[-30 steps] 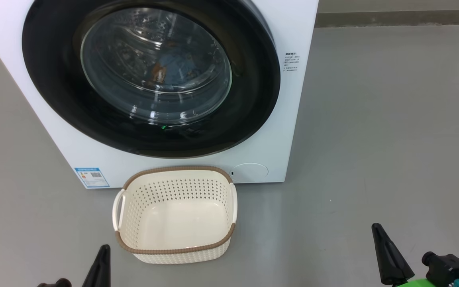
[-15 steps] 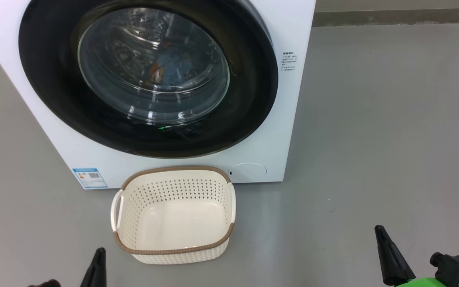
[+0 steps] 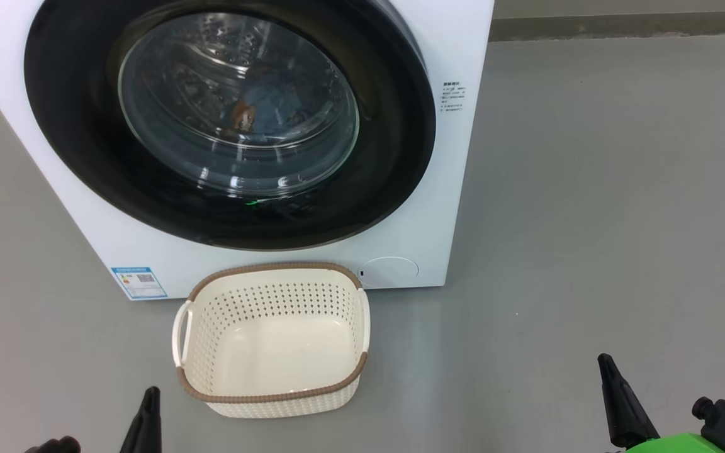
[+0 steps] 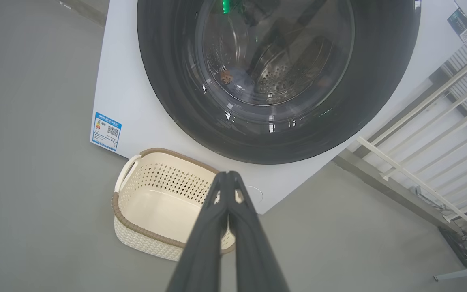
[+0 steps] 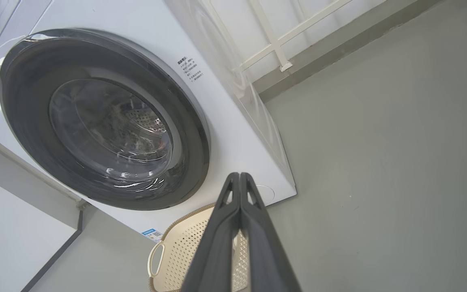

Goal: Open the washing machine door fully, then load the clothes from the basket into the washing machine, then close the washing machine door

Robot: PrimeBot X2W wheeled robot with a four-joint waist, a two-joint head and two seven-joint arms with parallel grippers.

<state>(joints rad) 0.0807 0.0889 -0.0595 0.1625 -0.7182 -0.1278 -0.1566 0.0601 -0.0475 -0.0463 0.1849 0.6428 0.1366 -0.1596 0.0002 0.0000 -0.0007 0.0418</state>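
**Load looks done: door shut, both arms clear**

- The washing machine stands on the grey floor, front panel facing the robot.
- The washing machine door lies flat against the front, with no gap visible around the black rim in any view. Whether the latch has caught cannot be told.
- The basket sits on the floor, its far edge right at the foot of the machine's front, below the door. It is empty, with the bare bottom showing.
- The clothes are inside the drum. Blue fabric with a brown bear print shows through the glass.
- Step call: open, load and close all appear complete, so this reads as the end of the close step.
- Next move: probably nothing beyond keeping the arms clear. If the latch is in doubt, a light push on the rim's free side would settle it.
- The left gripper is low at the bottom edge of the head view, near the basket's near-left corner and touching nothing.
- The right gripper is low over bare floor, well apart to the basket's right.
- Both point roughly toward the machine. In both wrist views the fingers are pressed together tip to tip, with nothing between them.
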